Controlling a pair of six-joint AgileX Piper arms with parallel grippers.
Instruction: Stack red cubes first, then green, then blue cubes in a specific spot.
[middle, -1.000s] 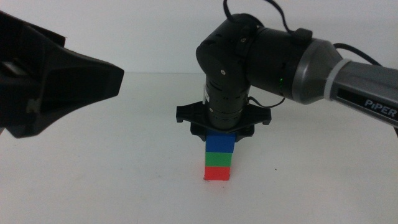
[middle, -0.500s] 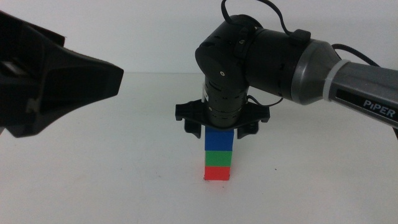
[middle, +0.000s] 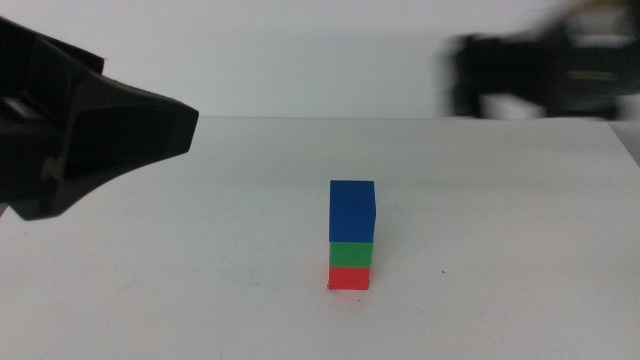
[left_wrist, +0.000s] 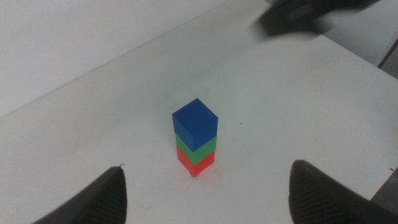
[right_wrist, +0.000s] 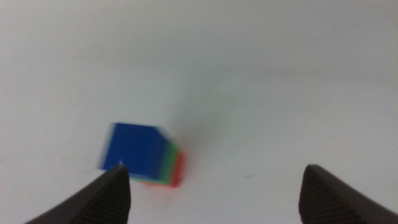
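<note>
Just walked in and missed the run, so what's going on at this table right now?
A three-cube tower stands free on the white table: the red cube at the bottom, the green cube on it, the blue cube on top. Nothing is holding it. The right gripper is up and away from the stack, jaws open, its arm a blur at the far right. The left gripper waits at the left, also open, looking at the tower.
</note>
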